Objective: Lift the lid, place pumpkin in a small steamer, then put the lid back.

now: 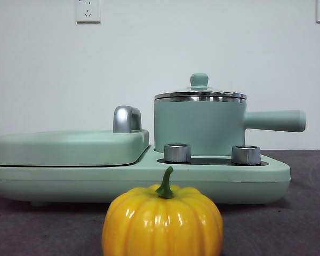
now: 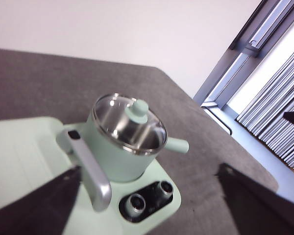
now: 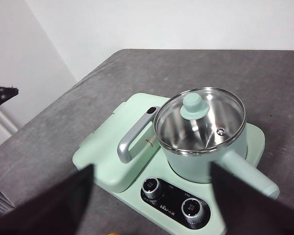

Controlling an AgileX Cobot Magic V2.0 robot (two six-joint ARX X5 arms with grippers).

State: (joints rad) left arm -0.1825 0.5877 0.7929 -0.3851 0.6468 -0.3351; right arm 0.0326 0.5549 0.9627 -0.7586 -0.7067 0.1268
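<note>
The small steamer (image 1: 198, 130) stands on the right side of the mint-green cooker base (image 1: 149, 178), its long handle (image 1: 274, 120) pointing right. The lid (image 1: 200, 96) sits shut on it, knob (image 1: 199, 80) up. Through the glass the pot looks empty in the left wrist view (image 2: 127, 128) and the right wrist view (image 3: 201, 122). The pumpkin (image 1: 162, 221) stands on the table in front of the base, nearest the front camera. My left gripper (image 2: 151, 170) and right gripper (image 3: 152, 165) hang high above the cooker, both open and empty. Neither shows in the front view.
The flat griddle cover (image 1: 69, 146) with its chrome handle (image 1: 126, 118) fills the base's left side. Two steel dials (image 1: 177, 153) (image 1: 246, 154) sit in front of the pot. The grey table (image 3: 112, 73) ends near a white wall; windows with blinds (image 2: 279, 103) lie beyond its edge.
</note>
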